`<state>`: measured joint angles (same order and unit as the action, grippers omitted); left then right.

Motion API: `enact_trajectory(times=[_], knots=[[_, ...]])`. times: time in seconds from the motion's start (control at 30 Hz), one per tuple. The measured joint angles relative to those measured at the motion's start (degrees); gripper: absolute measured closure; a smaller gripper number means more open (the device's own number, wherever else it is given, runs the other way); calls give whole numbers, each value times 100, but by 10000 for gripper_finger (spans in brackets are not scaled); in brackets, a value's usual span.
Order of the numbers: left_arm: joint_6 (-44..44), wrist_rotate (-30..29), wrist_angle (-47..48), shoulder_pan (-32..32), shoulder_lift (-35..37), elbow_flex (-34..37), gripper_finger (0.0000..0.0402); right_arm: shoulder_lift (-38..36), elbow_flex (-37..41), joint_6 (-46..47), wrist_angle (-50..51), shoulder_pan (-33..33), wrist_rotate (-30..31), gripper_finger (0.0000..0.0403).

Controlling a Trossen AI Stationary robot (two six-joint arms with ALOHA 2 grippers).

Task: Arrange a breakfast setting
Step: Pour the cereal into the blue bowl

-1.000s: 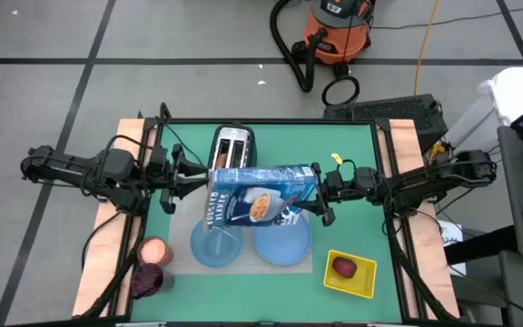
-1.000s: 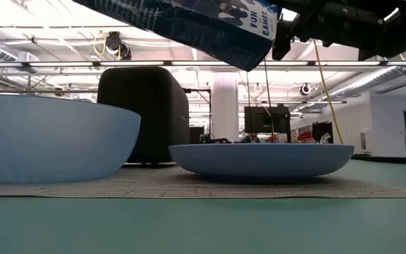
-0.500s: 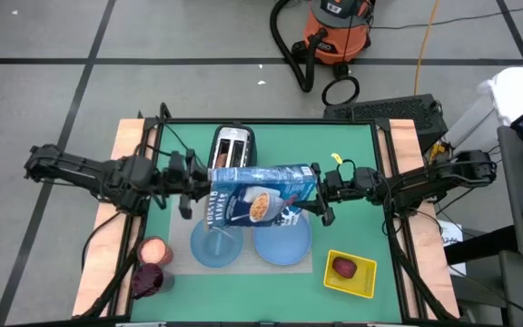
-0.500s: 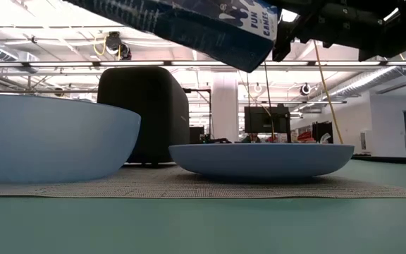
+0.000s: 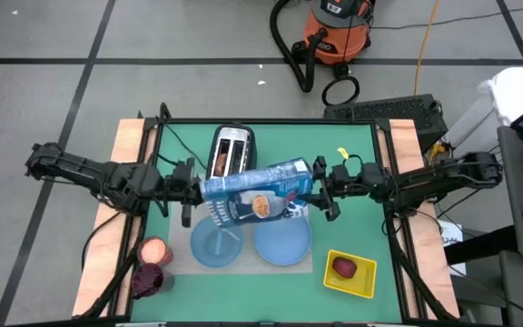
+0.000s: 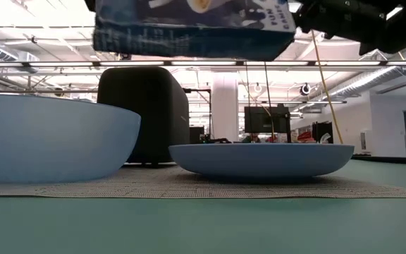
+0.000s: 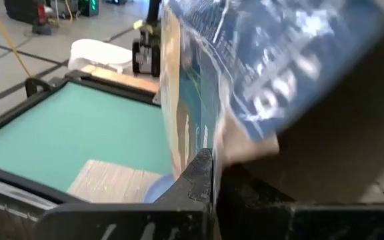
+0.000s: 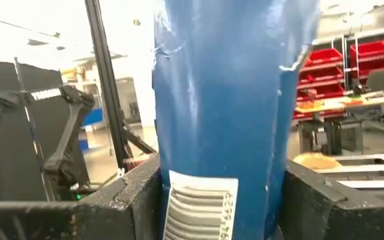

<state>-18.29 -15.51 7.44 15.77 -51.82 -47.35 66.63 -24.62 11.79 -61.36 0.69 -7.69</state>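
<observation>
Green tabletop (image 5: 352, 145): box (image 5: 254, 186) aloft sideways, right claw (image 5: 320, 189) clamping one end, left claw (image 5: 192, 190) at the other, grip unclear. Advisable: tilt gently over bowl (image 5: 216, 243) beneath.

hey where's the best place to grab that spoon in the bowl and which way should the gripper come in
Probably the spoon's handle end, which leans up toward the rim of the bowl; its other end lies down inside and would be awkward. Come from straight above, fingers closing across the thin handle. The cereal box, held in the air between the left gripper and right gripper, partly overhangs the bowl, so it should clear first.
</observation>
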Motion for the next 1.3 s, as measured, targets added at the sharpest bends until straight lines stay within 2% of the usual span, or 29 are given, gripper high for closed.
enact_trajectory(times=[0.47, 0.97, 1.3], knots=[[-237, 2, 623, 299, -8, 0, 398, -37, -9, 103, 128, -79, 10, 182], [-282, 11, 741, 356, -37, 0, 398, -35, -7, 85, -163, -79, 16, 183], [-150, -17, 997, 424, -144, -2, 398, -33, 0, 83, -217, -81, 16, 208]])
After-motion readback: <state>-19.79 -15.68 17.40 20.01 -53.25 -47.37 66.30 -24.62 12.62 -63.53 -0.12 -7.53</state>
